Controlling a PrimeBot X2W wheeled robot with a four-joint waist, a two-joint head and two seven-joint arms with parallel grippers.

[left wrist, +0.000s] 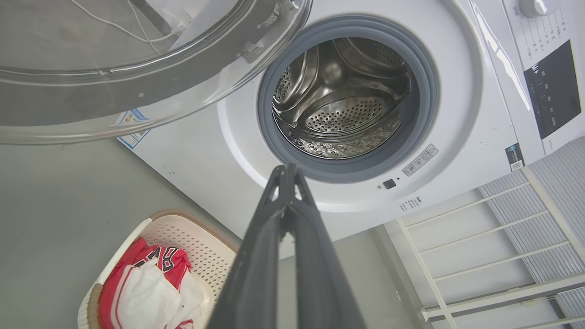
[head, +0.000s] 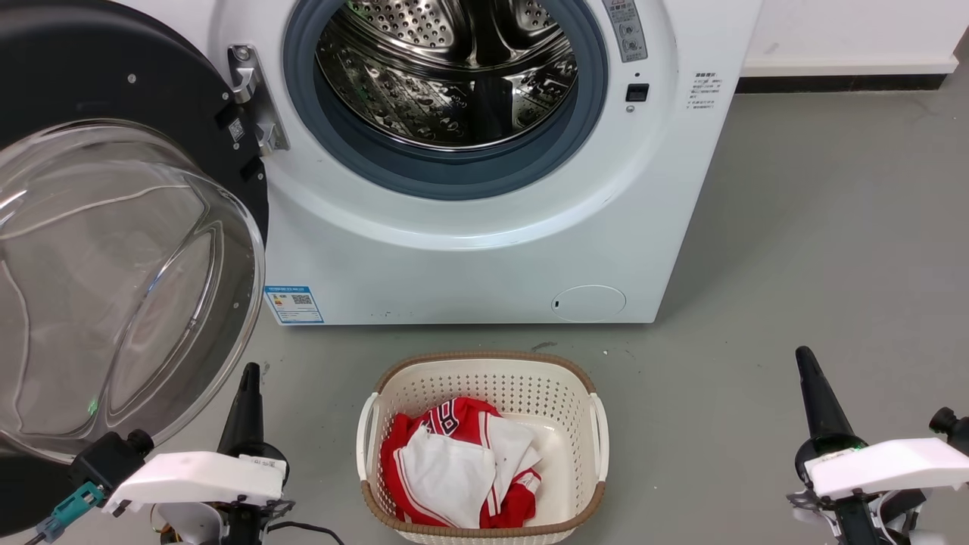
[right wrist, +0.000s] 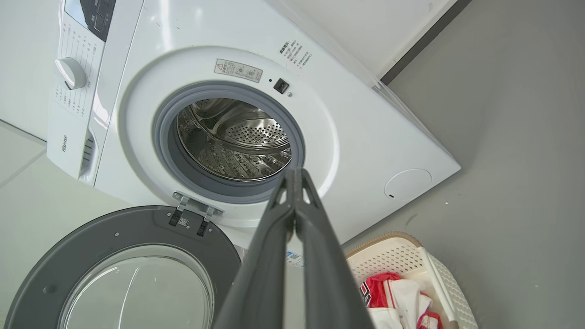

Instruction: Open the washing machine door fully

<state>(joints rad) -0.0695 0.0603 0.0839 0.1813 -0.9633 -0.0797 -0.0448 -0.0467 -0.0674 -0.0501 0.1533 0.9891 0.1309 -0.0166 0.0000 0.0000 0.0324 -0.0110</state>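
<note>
- The left gripper (head: 250, 373) is being held with its jaws pressed together at the tips, and nothing is being gripped. The same closed tips are being shown in the left wrist view (left wrist: 287, 171).
- The right gripper (head: 804, 359) is likewise being held with jaws narrowed to contact and empty. This is being confirmed in the right wrist view (right wrist: 295, 173).
- The washing machine door (head: 121, 250) is being seen swung wide on its hinge (head: 253, 98). It is standing just beyond and to the left of the left jaws and apart from them, with its clear glass bowl bulging outward.
- Along the left jaws, the door (left wrist: 137, 68) is lying up and to the left of the tips. Along the right jaws, it (right wrist: 123, 269) is lying low and to the left.
- The washing machine (head: 469, 250) is standing ahead of both pairs of jaws, between them and well beyond the tips.
- The steel drum (head: 447, 68) is being exposed inside the blue-grey seal (head: 447, 178). In each wrist view the opening is sitting just past the fingertips.
- A cream basket (head: 484, 356) holding red and white clothes (head: 462, 454) is resting on the grey floor (head: 817, 250). It is lying between the two pairs of jaws, nearer the left pair, in front of the machine.
</note>
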